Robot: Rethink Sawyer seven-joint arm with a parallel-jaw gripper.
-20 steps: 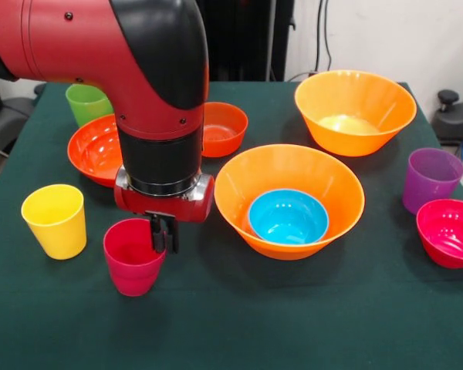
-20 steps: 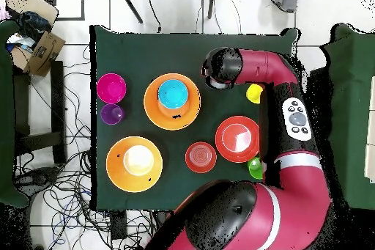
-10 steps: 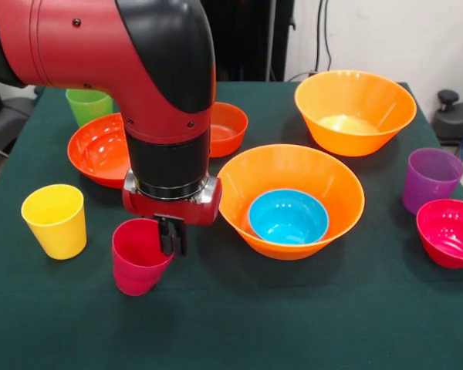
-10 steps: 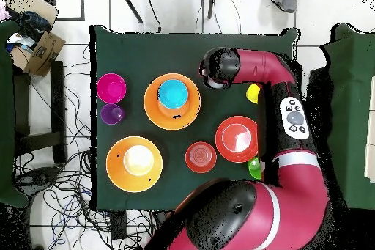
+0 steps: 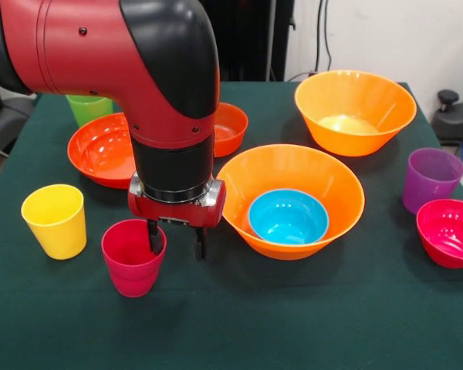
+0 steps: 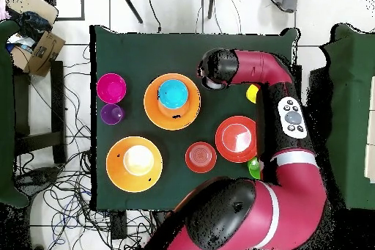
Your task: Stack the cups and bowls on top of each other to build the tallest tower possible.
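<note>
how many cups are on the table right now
4: a crimson-pink cup under the gripper, a yellow cup beside it, a green cup partly behind the arm, and a purple cup by the magenta bowl.

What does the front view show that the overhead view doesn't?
Only the front view shows the tool open, one finger inside the crimson cup and the other outside its rim, with the cup upright on the table. It also shows the yellow cup and green cup more fully. Only the overhead view shows the floor cables and a cardboard box; there the arm hides the crimson cup. Both show the blue bowl nested in an orange bowl, and the purple cup beside the magenta bowl.
</note>
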